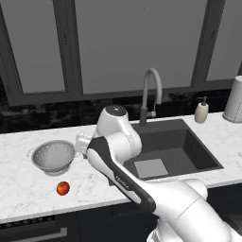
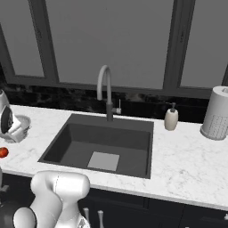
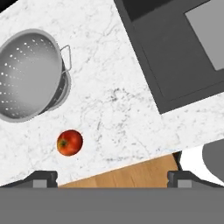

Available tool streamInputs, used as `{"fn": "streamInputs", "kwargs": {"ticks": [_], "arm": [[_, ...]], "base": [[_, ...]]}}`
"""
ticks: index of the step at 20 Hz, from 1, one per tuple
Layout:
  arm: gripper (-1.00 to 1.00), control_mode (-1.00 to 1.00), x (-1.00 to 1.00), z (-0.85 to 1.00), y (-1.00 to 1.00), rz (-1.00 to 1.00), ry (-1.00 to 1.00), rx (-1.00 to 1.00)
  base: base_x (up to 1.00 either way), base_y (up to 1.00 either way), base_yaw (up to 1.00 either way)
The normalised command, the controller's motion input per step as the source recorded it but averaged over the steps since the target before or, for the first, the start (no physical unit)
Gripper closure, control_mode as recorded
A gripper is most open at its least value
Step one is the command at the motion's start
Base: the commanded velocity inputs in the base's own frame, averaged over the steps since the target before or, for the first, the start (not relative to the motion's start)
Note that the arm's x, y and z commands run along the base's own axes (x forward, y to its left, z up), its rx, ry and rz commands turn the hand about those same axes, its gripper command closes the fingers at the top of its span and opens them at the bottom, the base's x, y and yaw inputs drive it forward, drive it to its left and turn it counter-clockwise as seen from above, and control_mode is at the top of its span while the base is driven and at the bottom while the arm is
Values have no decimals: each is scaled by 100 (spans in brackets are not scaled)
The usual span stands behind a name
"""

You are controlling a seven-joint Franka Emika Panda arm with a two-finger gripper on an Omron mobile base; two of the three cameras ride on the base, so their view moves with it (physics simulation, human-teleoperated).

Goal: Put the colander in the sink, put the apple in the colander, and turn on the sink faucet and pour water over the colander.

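Note:
The silver pierced colander (image 1: pixel 53 156) stands upright on the marble counter left of the sink (image 1: pixel 189 142). The red apple (image 1: pixel 63 188) lies on the counter just in front of it, near the front edge. My gripper (image 3: pixel 113 179) hovers above the counter between colander and sink, open wide and holding nothing. From the hand view, the colander (image 3: pixel 28 74) is at upper left, the apple (image 3: pixel 69 142) at lower left and the dark sink (image 3: pixel 175 57) at upper right. The gooseneck faucet (image 1: pixel 151 94) rises behind the basin, its spout arching over it. The right base view shows the apple (image 2: pixel 3 152) at the far left edge.
A cream soap pump (image 1: pixel 202 111) and a white perforated cylinder (image 1: pixel 234 101) stand on the counter right of the sink. Dark windows and a black backsplash run behind. The counter's front edge is close to the apple, with wooden floor (image 3: pixel 131 175) below.

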Motion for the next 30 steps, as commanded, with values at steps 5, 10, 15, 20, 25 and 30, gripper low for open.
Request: {"fn": "streamInputs", "kwargs": {"ticks": [5,10,15,20,25,30], "arm": [[-100,-100,0,-9,40,-16,5,1],[-100,-100,25,-6,27,-17,8,0],[-100,-100,35,-17,4,-7,9,-1],[-100,-100,33,-18,9,-3,5,-1],[-100,-100,35,-16,19,-1,5,0],[-100,-100,38,-12,21,0,5,0]], "base": [[0,0,0],[0,0,0],[0,0,0],[0,0,0],[0,0,0],[0,0,0]]}}
